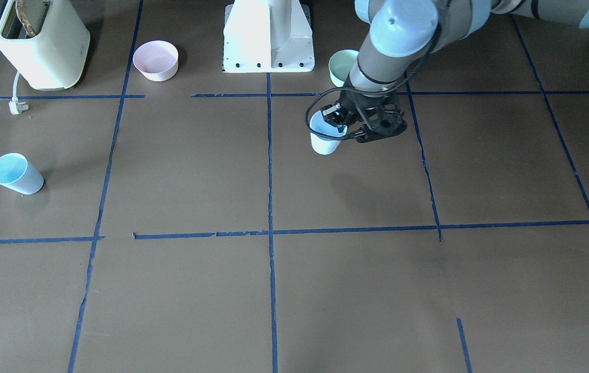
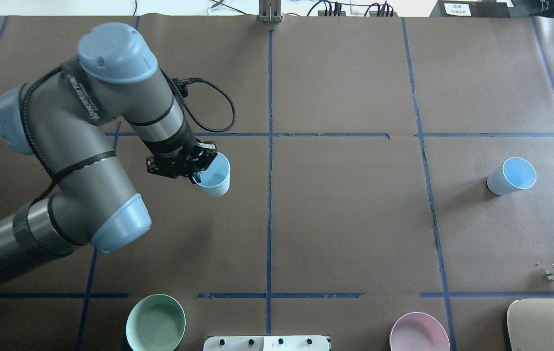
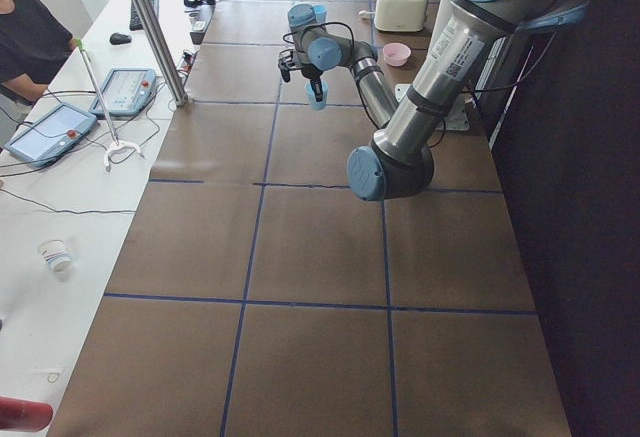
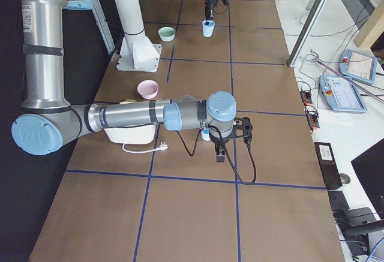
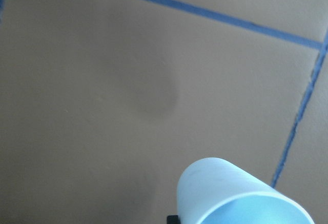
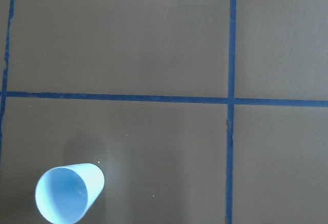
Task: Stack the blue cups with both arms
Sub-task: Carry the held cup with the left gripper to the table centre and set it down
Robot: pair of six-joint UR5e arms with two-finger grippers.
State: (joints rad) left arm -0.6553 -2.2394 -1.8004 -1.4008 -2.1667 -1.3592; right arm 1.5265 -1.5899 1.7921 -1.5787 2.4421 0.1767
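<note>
Held blue cup [image 2: 213, 178]: pinched at its rim by the left gripper [image 2: 200, 171], mouth up and tilted, over the left half of the table [image 2: 345, 219], near the centre tape line; apparently lifted clear of the paper, judging by the shadow lying apart from it in the left wrist view.
Inside of held cup: plain brighter blue, only that colour showing.
Left gripper: fingers pressed onto the cup wall at the rim, on the side toward the arm.
Standing blue cup [image 2: 511, 176]: upright on the paper in the right half, well apart from the held one, with only bare blue showing inside.
Right gripper [image 4: 220, 151]: just beside the standing cup, seen only in the right-end side view; spread open.
Green bowl [image 2: 156, 322]: near the pedestal base [image 2: 267, 343], on the left side, with a plain green inside.
Pink bowl [image 2: 419, 332]: on the right side of the base, plain pink inside.
Toaster [image 1: 40, 44]: cream, at the right near corner, with a brown slice standing in its slot and its plug [image 1: 16, 106] lying loose on the paper.
Count: two blue cups, two bowls, one toaster, two arms.
</note>
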